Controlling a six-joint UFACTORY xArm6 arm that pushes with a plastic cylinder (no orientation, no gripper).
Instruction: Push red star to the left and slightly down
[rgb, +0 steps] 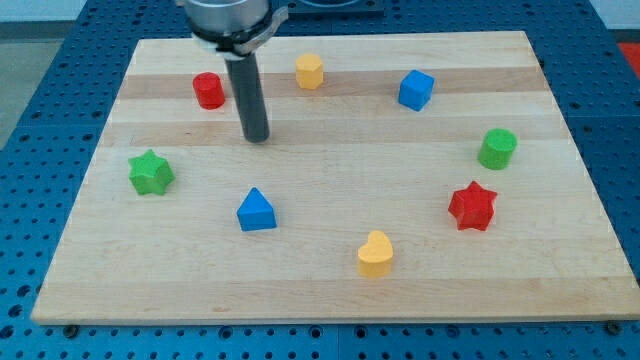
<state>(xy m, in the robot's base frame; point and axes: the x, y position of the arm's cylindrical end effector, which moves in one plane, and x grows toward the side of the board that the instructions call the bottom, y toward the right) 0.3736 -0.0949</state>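
Eight blocks sat on the wooden board (330, 290). Nearest lay the yellow heart (375, 254), then the red star (472, 206) at right and the blue triangle (256, 211) left. Farther back sat the green star (151, 172) and green cylinder (497, 148). The rod stood upright, my tip (257, 138) touching no block, just right of the far red cylinder (208, 90), well apart from the red star.

pale striped wood board (330, 290) — blocks in red (472, 206), green (150, 173), blue (256, 211), yellow (375, 254) — dark grey rod (250, 95).
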